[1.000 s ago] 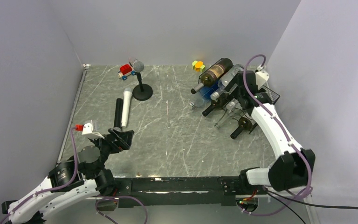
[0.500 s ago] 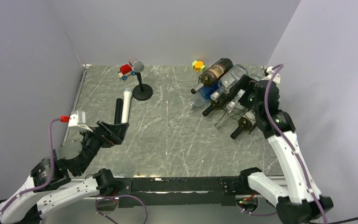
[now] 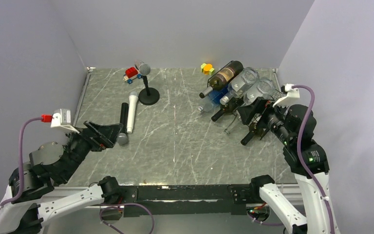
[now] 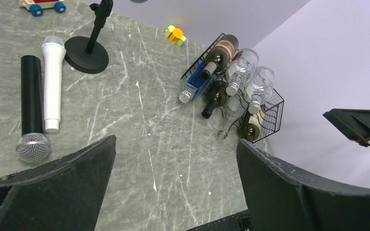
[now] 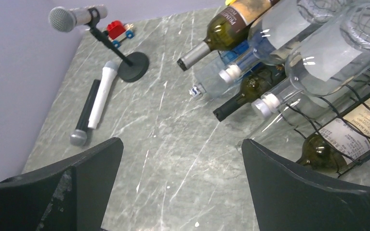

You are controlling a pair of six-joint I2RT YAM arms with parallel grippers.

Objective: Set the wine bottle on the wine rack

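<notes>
The black thin-wire wine rack (image 4: 273, 111) stands on the grey marbled table (image 3: 185, 146) near the far right corner, and several bottles lie on its wavy tiers with their necks pointing toward the middle of the table. The clear glass wine bottle (image 3: 261, 90) with a white cap lies on the top tier, on the side closest to the right edge, just beside a second clear bottle (image 3: 246, 78). A dark green bottle with a brown label (image 3: 225, 74) lies on the same tier, closest to the far edge. The right gripper (image 3: 252, 113) hangs in the air just beside the rack on its near side; its jaws are spread wide and hold nothing. The left gripper (image 3: 104, 134) is above the near left part of the table, well apart from the rack, and its jaws are also spread wide and empty. Near it, a black microphone with a silver head (image 3: 123, 122) and a white microphone (image 3: 132, 112) lie side by side.
</notes>
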